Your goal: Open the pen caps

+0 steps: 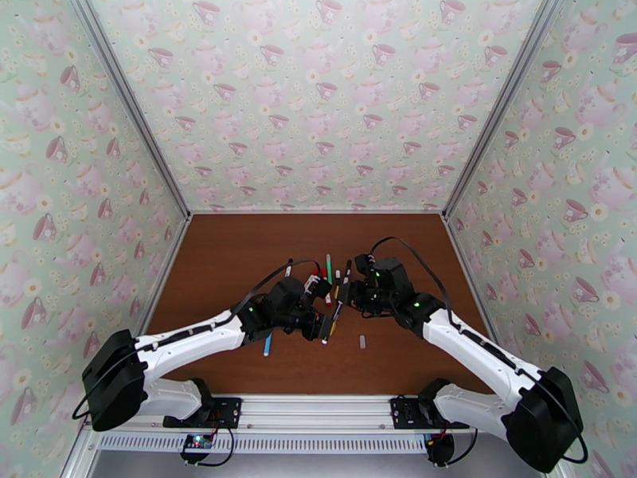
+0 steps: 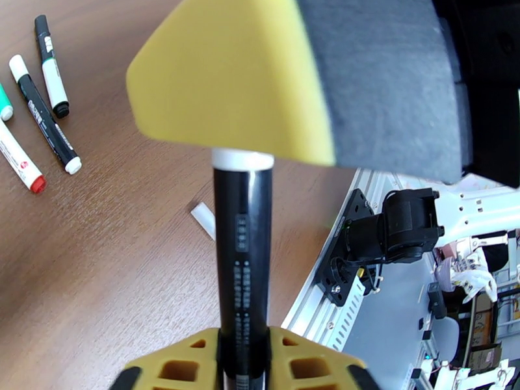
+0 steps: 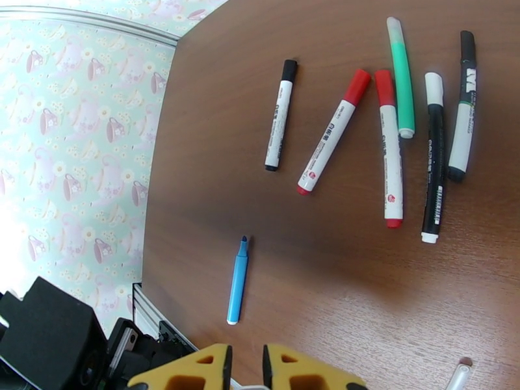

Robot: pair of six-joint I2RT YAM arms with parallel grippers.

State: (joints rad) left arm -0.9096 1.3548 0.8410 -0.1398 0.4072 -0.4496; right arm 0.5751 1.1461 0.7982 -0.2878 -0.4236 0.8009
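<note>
My left gripper [image 2: 244, 349] is shut on the barrel of a black pen [image 2: 242, 255], holding it just above the table. That pen's white cap [image 2: 242, 159] sits under the yellow and grey pad of my right gripper [image 1: 348, 295], which closes on it; the cap is mostly hidden there. In the right wrist view the right fingers [image 3: 214, 368] stand nearly together at the bottom edge. A loose whitish cap [image 2: 203, 220] lies on the table by the held pen. An uncapped blue pen [image 3: 237, 281] lies apart. Several capped pens [image 3: 389, 147], one green [image 3: 402, 76], lie in a loose row.
The brown table [image 1: 239, 256] is walled by teacup-patterned panels on three sides. The aluminium rail [image 1: 318, 408] with both arm bases runs along the near edge. The row of pens lies just beyond both grippers.
</note>
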